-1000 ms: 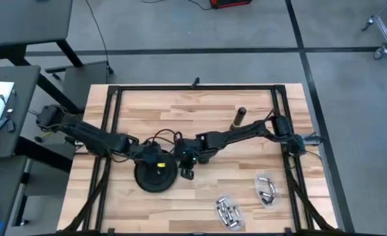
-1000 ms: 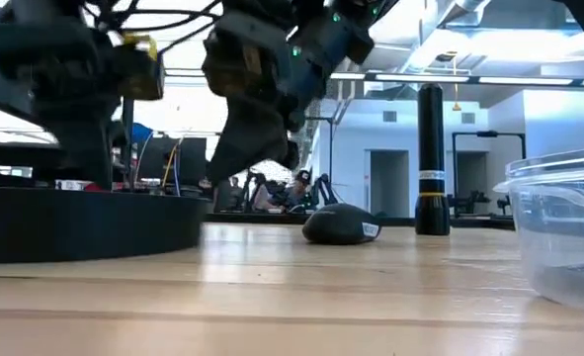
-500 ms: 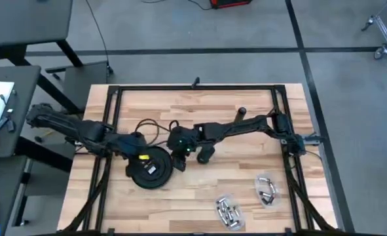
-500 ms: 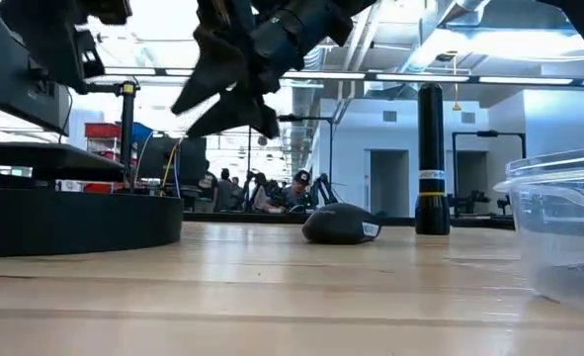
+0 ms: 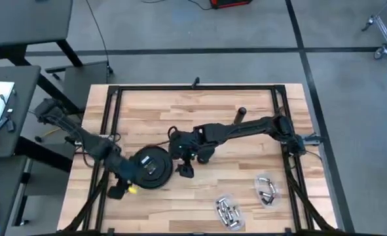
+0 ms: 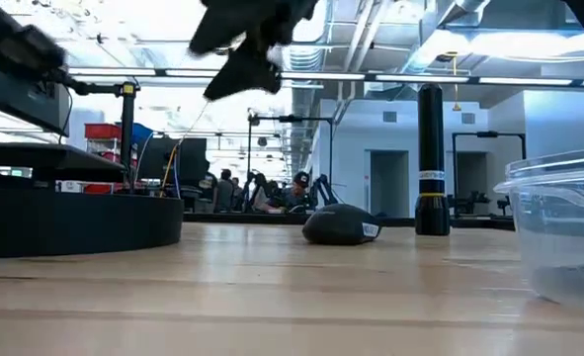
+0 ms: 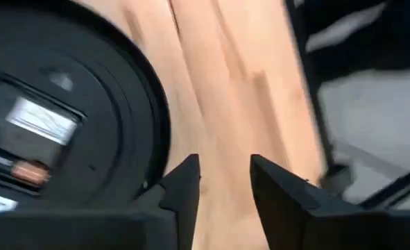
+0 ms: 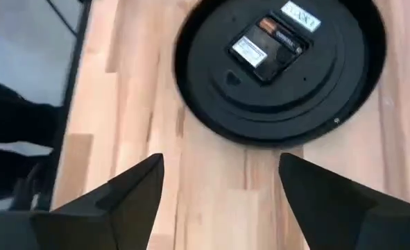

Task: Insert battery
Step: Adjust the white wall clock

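Note:
A black round clock (image 5: 152, 168) lies face down on the wooden table, its back up. A battery (image 8: 282, 36) sits in the compartment on that back. My left gripper (image 7: 223, 186) stands open over bare wood beside the clock's rim (image 7: 132, 104), off its near-left side (image 5: 119, 191). My right gripper (image 8: 222, 179) stands open above the table beside the clock, on its right side (image 5: 180, 152), and holds nothing. In the low view it hangs high (image 6: 244, 49) above the clock (image 6: 74, 222).
A black mouse-shaped object (image 5: 185, 170) lies just right of the clock. A black cylinder (image 5: 239, 117) stands upright at the far right. Small silver pieces (image 5: 227, 213) lie near the front edge, in clear containers (image 5: 266, 187). A black frame (image 5: 108, 111) borders the table.
Both grippers have left the clock. My left gripper has drawn off it toward the table's near-left corner. My right gripper has risen and opened. The clock has shifted slightly toward the far-left and now lies flat on the table by itself.

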Robot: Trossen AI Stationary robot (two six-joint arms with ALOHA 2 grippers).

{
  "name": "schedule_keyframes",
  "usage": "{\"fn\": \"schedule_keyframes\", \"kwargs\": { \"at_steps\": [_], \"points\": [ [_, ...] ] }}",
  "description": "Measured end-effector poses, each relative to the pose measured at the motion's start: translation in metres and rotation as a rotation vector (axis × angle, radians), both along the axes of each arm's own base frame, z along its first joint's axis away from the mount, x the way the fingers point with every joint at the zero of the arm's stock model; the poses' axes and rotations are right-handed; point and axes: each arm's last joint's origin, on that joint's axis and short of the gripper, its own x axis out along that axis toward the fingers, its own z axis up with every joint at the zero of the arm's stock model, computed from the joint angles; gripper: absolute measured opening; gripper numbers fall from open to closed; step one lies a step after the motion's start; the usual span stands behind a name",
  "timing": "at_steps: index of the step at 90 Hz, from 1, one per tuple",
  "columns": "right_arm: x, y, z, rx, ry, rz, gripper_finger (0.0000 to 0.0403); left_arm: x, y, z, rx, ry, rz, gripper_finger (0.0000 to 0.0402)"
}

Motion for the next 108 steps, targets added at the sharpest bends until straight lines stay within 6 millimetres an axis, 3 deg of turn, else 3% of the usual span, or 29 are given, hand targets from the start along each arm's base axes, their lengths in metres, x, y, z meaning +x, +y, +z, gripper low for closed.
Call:
{"fn": "schedule_keyframes", "kwargs": {
  "at_steps": [20, 40, 63, 75, 86, 95, 108],
  "points": [
    [-0.031, -0.008, 0.062, -0.127, -0.160, -0.026, 0.0276, 0.008, -0.019, -0.028, 0.202, 0.016, 0.121, 0.0106],
    [-0.061, -0.022, 0.112, -0.167, -0.308, -0.078, 0.0276, 0.024, -0.035, -0.055, 0.214, 0.057, 0.094, 0.0105],
    [-0.082, -0.037, 0.138, -0.168, -0.372, -0.120, 0.0276, 0.036, -0.041, -0.082, 0.244, 0.128, 0.132, 0.0096],
    [-0.091, -0.037, 0.149, -0.173, -0.409, -0.117, 0.0276, 0.040, -0.043, -0.085, 0.252, 0.154, 0.163, 0.0026],
    [-0.106, -0.038, 0.164, -0.197, -0.456, -0.099, 0.0276, 0.046, -0.041, -0.060, 0.228, 0.153, 0.183, 0.0003],
    [-0.127, -0.040, 0.185, -0.236, -0.535, -0.077, 0.0276, 0.050, -0.033, -0.011, 0.150, 0.089, 0.201, 0.0000],
    [-0.154, -0.044, 0.212, -0.337, -0.658, -0.030, 0.0276, 0.048, -0.005, 0.062, -0.001, -0.024, 0.259, 0.0000]
  ]
}}
